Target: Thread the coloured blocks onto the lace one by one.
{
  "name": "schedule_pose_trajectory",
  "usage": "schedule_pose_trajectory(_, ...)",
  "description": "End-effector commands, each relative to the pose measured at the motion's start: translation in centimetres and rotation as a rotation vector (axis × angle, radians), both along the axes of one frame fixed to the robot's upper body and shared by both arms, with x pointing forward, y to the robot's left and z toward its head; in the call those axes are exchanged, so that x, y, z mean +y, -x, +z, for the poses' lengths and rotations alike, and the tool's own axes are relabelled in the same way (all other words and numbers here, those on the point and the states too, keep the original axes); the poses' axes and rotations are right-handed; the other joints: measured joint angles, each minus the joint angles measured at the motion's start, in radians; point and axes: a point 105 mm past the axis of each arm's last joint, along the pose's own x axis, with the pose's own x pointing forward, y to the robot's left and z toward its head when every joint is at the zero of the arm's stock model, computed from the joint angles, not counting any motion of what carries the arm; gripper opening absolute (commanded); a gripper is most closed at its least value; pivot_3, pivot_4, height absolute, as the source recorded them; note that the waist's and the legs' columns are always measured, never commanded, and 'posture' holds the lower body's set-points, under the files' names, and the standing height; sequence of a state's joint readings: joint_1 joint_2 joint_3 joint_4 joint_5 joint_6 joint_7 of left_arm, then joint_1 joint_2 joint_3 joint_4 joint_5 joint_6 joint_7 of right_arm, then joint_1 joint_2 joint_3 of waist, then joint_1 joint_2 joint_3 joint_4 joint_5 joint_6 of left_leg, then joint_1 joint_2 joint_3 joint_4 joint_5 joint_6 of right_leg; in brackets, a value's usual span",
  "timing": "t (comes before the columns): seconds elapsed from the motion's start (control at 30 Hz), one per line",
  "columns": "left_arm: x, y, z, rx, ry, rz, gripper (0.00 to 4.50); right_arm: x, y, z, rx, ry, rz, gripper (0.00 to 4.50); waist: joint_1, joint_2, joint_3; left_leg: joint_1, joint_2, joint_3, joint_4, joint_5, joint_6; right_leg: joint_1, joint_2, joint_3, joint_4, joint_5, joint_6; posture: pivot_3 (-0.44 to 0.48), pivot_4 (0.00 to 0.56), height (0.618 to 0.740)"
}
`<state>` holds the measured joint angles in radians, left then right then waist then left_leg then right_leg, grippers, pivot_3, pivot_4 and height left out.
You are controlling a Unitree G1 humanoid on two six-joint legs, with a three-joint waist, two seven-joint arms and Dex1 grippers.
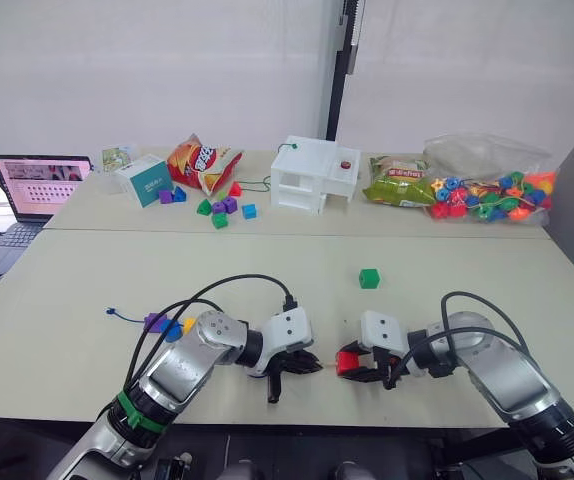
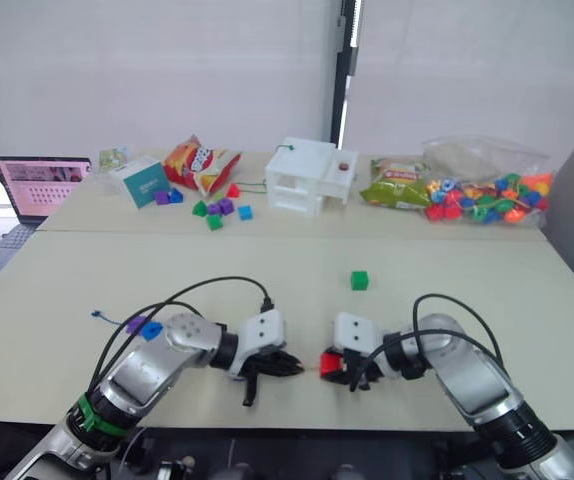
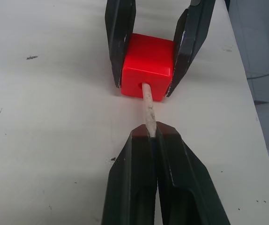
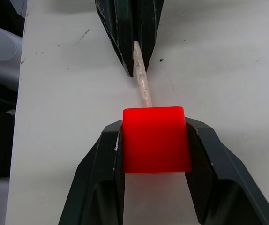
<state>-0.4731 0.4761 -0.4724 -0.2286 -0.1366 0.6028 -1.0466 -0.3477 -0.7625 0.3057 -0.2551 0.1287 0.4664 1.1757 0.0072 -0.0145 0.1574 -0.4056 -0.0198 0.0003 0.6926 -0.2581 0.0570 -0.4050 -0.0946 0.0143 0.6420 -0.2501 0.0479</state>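
Note:
My right gripper is shut on a red block just above the near table edge. Facing it, my left gripper is shut on the lace's pale stiff tip, whose end sits in the hole of the red block. The dark blue lace trails off to the left, ending in a knot. Purple, blue and yellow blocks lie in a row along it, partly behind my left arm. A green block lies alone mid-table, beyond the grippers.
A laptop stands off the table's left edge; the rear table holds a teal box, a snack bag, mixed small blocks, a white box, a green packet and a clear bag of beads. Black cables loop over both arms.

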Motion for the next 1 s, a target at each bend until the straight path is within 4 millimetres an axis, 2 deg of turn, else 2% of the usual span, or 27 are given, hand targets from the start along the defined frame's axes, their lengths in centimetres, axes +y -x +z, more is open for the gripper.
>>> schedule_pose_trajectory(0.03,-1.4,1.3,1.4,-0.038,0.072,-0.106,0.0,0.2,0.3,-0.8,0.013,0.023,-0.007,1.19,0.0,0.0,0.0,0.0,0.0,0.0,0.0,0.0,0.0,0.0,0.0,0.0,0.0,0.0,0.0,0.0,0.15,0.74)
schedule_pose_trajectory(0.33,-1.7,1.0,1.5,-0.059,0.087,-0.098,0.0,0.3,0.5,-0.9,0.013,0.026,-0.003,1.19,0.002,0.0,0.0,0.0,0.0,0.0,0.0,0.0,0.0,0.0,0.0,0.0,0.0,0.0,0.0,0.0,0.15,0.74)
schedule_pose_trajectory(0.37,-1.8,1.0,1.6,-0.057,0.091,-0.097,0.68,0.3,0.5,-0.9,0.013,0.027,-0.003,1.19,0.003,0.0,0.0,0.0,0.0,0.0,0.0,0.0,0.0,0.0,0.0,0.0,0.0,0.0,0.0,0.0,0.15,0.74)
schedule_pose_trajectory(0.57,-1.5,1.0,1.7,-0.058,0.084,-0.094,2.57,0.2,0.6,-0.9,0.012,0.029,-0.004,1.19,-0.002,0.0,0.0,0.001,0.0,0.0,0.0,0.0,0.0,0.0,0.0,0.0,0.0,0.0,0.0,0.0,0.15,0.74)
schedule_pose_trajectory(0.83,0.0,-0.1,2.0,-0.085,0.056,-0.05,2.57,0.3,0.5,-1.0,0.011,0.025,-0.006,1.19,-0.001,0.0,0.0,0.001,0.0,0.0,0.0,0.0,0.0,0.001,0.0,0.0,0.001,0.0,0.0,0.0,0.15,0.74)
schedule_pose_trajectory(1.0,1.4,-0.1,1.8,-0.084,0.031,-0.042,2.57,0.3,0.4,-1.0,0.01,0.024,-0.011,1.19,-0.001,0.0,0.0,0.001,0.0,0.0,0.0,0.0,0.0,0.001,0.0,0.0,0.0,0.0,0.0,0.0,0.15,0.74)
